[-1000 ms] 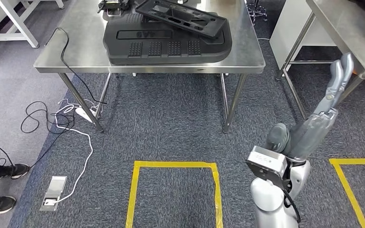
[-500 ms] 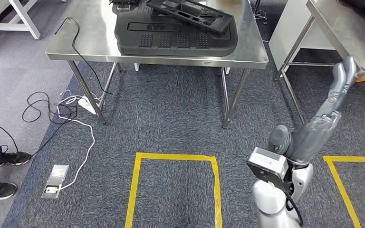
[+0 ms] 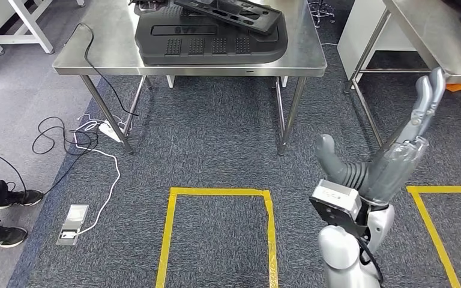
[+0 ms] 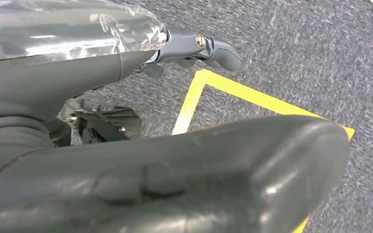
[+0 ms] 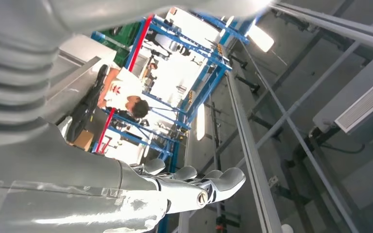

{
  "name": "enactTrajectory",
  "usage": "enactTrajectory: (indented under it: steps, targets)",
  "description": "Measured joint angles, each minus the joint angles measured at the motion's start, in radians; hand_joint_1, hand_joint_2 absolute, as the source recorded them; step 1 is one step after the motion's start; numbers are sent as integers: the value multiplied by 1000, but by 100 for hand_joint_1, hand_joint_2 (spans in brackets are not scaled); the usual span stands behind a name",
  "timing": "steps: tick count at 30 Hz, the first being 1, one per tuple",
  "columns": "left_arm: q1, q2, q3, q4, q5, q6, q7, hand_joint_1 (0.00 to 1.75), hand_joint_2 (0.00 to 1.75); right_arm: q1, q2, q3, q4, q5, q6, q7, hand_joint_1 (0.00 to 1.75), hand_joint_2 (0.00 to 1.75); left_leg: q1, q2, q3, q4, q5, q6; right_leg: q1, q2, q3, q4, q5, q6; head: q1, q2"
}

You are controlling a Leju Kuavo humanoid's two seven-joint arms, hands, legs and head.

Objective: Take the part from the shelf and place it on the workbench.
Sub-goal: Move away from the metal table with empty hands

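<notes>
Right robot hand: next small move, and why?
Probably keep it raised and step back from the steel table. The right robot hand is open and holds nothing, fingers pointing up; the black parts lie on the tabletop well ahead, beyond the yellow floor square, apparently out of reach from here.

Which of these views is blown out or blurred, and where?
Right wrist view: looks up into ceiling lights and a bright backdrop washes out behind the blue racking; the right hand is sharp. Left wrist view: the left hand looms close and soft, with glare on its clear plastic wrap. Head view: evenly lit, with reflections on the steel table.
</notes>
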Motion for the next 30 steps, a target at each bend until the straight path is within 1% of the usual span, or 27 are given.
enactTrajectory:
  steps: [1,2,3,4,5,6,7,8,9,10,11,13,14,15,16,17,18,19,20,21,22,24,25,26,27,29,30]
  targets:
    - [1,0,0,0,0,1,0,0,0,0,-1,0,0,2,0,1,0,175,2,0,13,-10,15,-1,0,-3,-4,5,0,1,-1,0]
    - [1,0,0,0,-1,1,0,0,0,0,-2,0,0,3,0,2,0,175,3,1,43,-57,44,-1,-1,-6,-7,10,-1,2,-1,0]
    - [0,0,0,0,-1,1,0,0,0,0,-3,0,-1,5,0,3,0,175,5,5,81,-127,72,1,-1,-9,-9,14,-3,5,-2,0]
    - [0,0,0,0,-2,1,0,0,0,0,-4,0,-1,7,0,4,0,175,4,9,115,-189,91,4,0,-11,-12,19,-5,9,-3,0]
    - [-1,0,0,0,-4,1,0,0,0,-1,-5,0,-1,9,0,5,0,175,2,13,136,-234,102,9,2,-13,-14,22,-6,13,-4,0]
    - [-1,0,0,0,-4,1,0,0,0,-1,-6,0,-2,10,0,6,0,175,-1,16,144,-258,103,15,4,-15,-16,24,-6,18,-4,0]
    - [0,0,0,0,-5,1,0,0,0,-1,-7,0,-2,12,0,6,0,175,-4,15,143,-261,102,21,6,-17,-19,25,-4,22,-4,0]
    - [0,0,0,0,-5,1,0,0,0,-2,-7,0,-2,12,0,6,0,175,-3,13,140,-266,104,28,6,-19,-20,26,-3,27,-3,0]
    - [0,0,0,0,-5,1,0,0,0,-2,-8,0,-3,13,0,7,0,175,-2,11,139,-271,106,35,4,-17,-22,30,-9,33,-3,0]
    - [-1,0,0,0,-5,1,0,0,0,-2,-10,0,-4,13,0,7,0,175,0,9,138,-276,110,43,3,-11,-28,45,-23,38,0,0]
    - [-2,0,0,0,-6,1,0,0,0,-2,-11,0,-5,13,0,8,0,175,2,7,137,-280,114,50,2,-3,-43,80,-49,42,4,0]
    - [-2,0,0,0,-6,1,0,0,0,-1,-14,0,-7,12,0,8,0,175,1,3,132,-281,118,59,0,11,-96,201,-115,46,12,0]
    - [-2,0,0,0,-6,1,0,0,0,-1,-15,0,-7,12,0,8,0,175,0,0,130,-281,119,61,0,13,-124,263,-138,48,15,0]
    - [-1,0,0,0,-6,1,0,0,0,-1,-16,0,-7,13,0,9,0,175,-1,-4,128,-280,120,61,0,14,-141,299,-144,49,16,0]
    - [-1,0,0,0,-6,1,0,0,0,0,-17,0,-7,13,0,10,0,175,-2,-9,127,-279,121,62,0,15,-139,298,-128,48,16,0]
    - [-2,0,0,0,-6,1,0,0,0,0,-19,0,-7,14,0,11,0,175,-2,-15,127,-277,121,62,0,16,-120,258,-96,47,17,0]
    - [-3,0,0,0,-7,1,0,0,0,-1,-21,0,-7,15,0,13,0,175,-2,-21,127,-275,120,61,-1,22,-89,190,-55,44,18,0]
    - [-4,0,0,0,-8,1,0,0,0,-1,-22,0,-8,16,0,15,0,175,-3,-27,126,-272,120,59,-1,34,-59,125,-26,41,18,0]
    - [-5,0,0,0,-8,1,0,0,0,-1,-22,0,-10,17,0,17,0,175,-3,-34,122,-268,121,55,0,44,-38,72,-9,39,19,0]
    - [-6,0,0,0,-9,1,1,0,0,-1,-23,0,-11,18,0,18,0,175,-3,-39,117,-265,123,50,0,53,-28,44,-4,37,18,0]
    - [-6,0,0,0,-9,1,1,0,0,-1,-23,0,-13,18,0,20,0,175,-3,-44,111,-264,126,44,2,56,-28,37,-7,36,18,0]
    - [-5,0,-1,0,-10,1,1,0,0,-1,-24,0,-15,20,0,21,0,175,-3,-49,106,-263,128,32,0,47,-30,30,-2,27,17,0]
    - [-5,0,-1,0,-10,1,1,0,0,-1,-25,0,-15,21,0,22,0,175,-4,-45,102,-252,118,26,-3,40,-29,26,1,21,14,0]
    - [-6,0,-1,0,-10,1,1,0,0,-1,-25,0,-16,23,0,22,0,175,-4,-38,91,-224,98,21,-6,32,-29,22,5,15,10,0]
    - [-7,0,-1,0,-9,1,1,0,0,-1,-25,0,-17,24,0,23,0,175,-2,-29,72,-176,68,17,-7,23,-29,20,7,11,6,0]
    - [-6,0,-1,0,-7,1,1,0,0,1,-25,0,-18,27,0,21,0,175,0,-21,19,-49,7,9,-5,5,-30,20,7,9,-1,0]
    - [-5,0,-1,0,-6,1,1,0,0,2,-25,0,-18,27,0,18,0,175,1,-19,1,-4,-6,7,-5,-4,-30,21,7,9,-2,0]
